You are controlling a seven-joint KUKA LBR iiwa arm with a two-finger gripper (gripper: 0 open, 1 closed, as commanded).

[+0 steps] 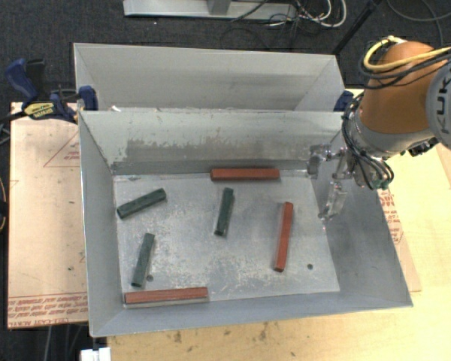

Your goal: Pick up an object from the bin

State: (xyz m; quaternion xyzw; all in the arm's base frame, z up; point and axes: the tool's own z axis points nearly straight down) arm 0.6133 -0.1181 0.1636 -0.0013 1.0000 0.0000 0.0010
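Gripper (328,213) hangs low by the right wall of the grey bin (210,74). The nearest thing, a slim red-brown bar (284,237), lies on the floor just to its left, apart from it. Left of that bar lies a dark green bar (224,212); behind it, a second red-brown bar (245,174). Whether the gripper is spread or pressed together cannot be told.

So the arm (440,104) comes in from the right, with an orange cover (395,92) over the wrist and a yellow cable (377,51) looped on top. The gripper (331,201) hangs below it, pointing down and leaning slightly left, dark cables (374,175) bunched beside it.
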